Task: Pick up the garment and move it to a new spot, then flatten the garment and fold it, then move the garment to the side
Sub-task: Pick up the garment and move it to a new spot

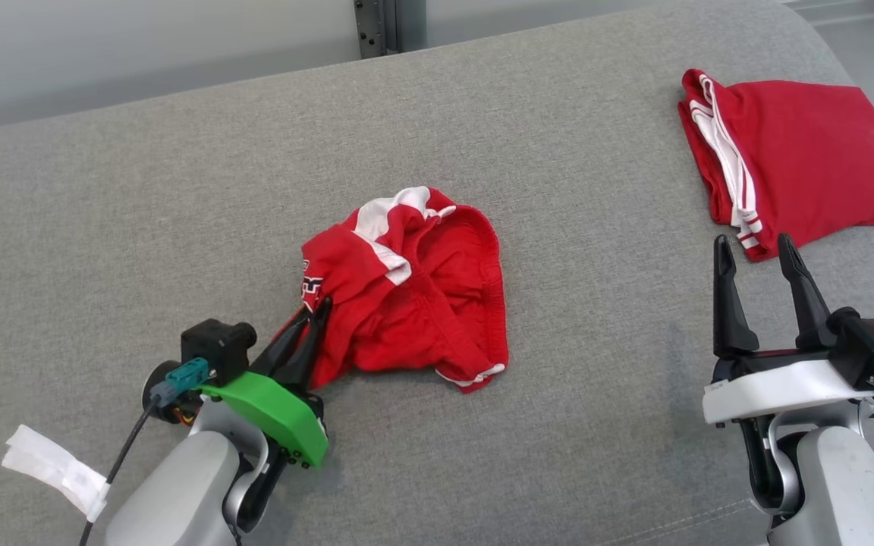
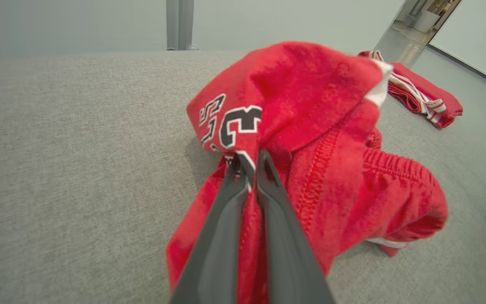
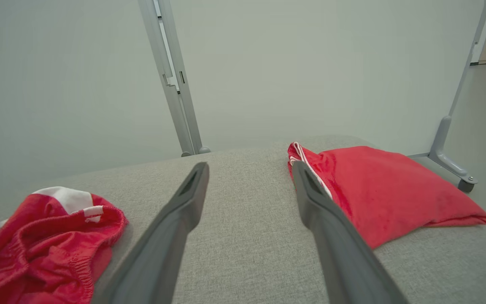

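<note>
The left gripper (image 1: 321, 309) is clamped tight on the left edge of the crumpled red, white-trimmed cloth garment (image 1: 422, 311) at the middle of the grey fabric bench (image 1: 141, 189), seemingly to lift it. The right gripper (image 1: 756, 254) sits spread wide and empty, near a folded red garment (image 1: 801, 159) at the far right.

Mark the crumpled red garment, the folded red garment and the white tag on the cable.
crumpled red garment (image 1: 414, 318), head view, bunched middle of the cloth.
folded red garment (image 1: 809, 152), head view, flat top face.
white tag (image 1: 54, 464), head view, its middle.
</note>
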{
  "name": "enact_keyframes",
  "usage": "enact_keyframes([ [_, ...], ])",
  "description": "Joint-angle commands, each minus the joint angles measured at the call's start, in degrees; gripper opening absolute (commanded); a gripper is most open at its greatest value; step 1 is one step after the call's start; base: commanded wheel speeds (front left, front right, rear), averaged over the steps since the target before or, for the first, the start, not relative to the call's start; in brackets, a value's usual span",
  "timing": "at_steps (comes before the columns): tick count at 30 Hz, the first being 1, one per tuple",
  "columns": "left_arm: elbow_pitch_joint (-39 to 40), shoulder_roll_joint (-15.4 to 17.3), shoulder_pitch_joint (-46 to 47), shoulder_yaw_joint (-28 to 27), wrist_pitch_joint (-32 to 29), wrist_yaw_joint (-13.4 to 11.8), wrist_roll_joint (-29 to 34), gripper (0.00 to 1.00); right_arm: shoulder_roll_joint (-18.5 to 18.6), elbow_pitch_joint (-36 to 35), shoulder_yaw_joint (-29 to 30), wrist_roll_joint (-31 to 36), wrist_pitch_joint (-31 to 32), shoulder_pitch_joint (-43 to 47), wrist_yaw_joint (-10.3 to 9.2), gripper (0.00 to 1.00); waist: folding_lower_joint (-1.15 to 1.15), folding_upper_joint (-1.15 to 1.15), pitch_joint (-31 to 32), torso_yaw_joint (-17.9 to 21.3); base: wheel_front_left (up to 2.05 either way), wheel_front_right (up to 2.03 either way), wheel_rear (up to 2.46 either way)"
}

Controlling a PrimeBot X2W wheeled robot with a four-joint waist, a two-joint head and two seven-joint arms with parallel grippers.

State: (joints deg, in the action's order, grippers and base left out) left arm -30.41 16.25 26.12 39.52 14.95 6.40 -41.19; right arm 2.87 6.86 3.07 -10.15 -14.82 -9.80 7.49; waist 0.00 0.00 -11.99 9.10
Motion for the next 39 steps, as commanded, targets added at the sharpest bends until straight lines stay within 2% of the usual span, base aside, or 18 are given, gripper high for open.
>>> enact_keyframes([
  [1,0.14,0.00,-1.00,-1.44,0.24,0.17,1.36,0.23,0.07,0.18,-0.05,0.36,-0.47,-0.69,0.00,1.00,0.00,0.00,0.26,-0.80,0.00,0.00,0.00],
  [2,0.29,-0.16,-1.56,-2.46,0.22,0.26,1.76,0.45,0.07,0.23,-0.11,0.37,-0.47,-0.78,0.00,1.00,0.00,0.00,0.44,-1.11,0.00,0.00,0.00],
  [3,0.53,-0.37,-2.10,-3.45,0.22,0.34,2.51,0.91,0.07,0.29,-0.20,0.47,-0.47,-0.80,0.00,1.00,0.00,0.00,0.64,-1.41,0.00,0.00,0.00],
  [4,0.84,-0.58,-2.53,-4.42,0.22,0.38,3.32,1.00,0.08,0.35,-0.26,0.56,-0.40,-0.78,0.00,1.00,0.00,0.00,0.85,-1.71,0.00,0.00,0.00],
  [12,5.00,-1.36,-7.35,-11.13,0.23,-0.19,10.11,1.00,0.08,0.75,-0.38,1.33,-0.39,0.20,0.00,1.00,0.00,0.00,3.31,-3.87,0.00,0.00,0.00],
  [20,15.38,-3.44,-15.99,-21.65,0.18,-4.19,15.39,1.00,0.09,1.32,-0.67,2.43,-0.36,1.80,0.00,1.00,0.00,0.00,6.17,-5.81,0.00,0.00,0.00],
  [28,21.72,-6.90,-24.88,-28.58,0.18,-7.02,18.94,1.00,0.11,1.60,-1.12,3.44,-0.38,5.30,-0.01,1.00,0.00,0.00,7.88,-7.87,0.00,0.00,0.00],
  [39,23.32,-10.87,-29.27,-32.25,0.18,-6.29,22.40,1.00,0.11,2.40,-3.24,-0.15,-0.39,7.15,-0.01,1.00,0.00,0.00,8.18,-8.54,0.00,0.00,0.00],
])
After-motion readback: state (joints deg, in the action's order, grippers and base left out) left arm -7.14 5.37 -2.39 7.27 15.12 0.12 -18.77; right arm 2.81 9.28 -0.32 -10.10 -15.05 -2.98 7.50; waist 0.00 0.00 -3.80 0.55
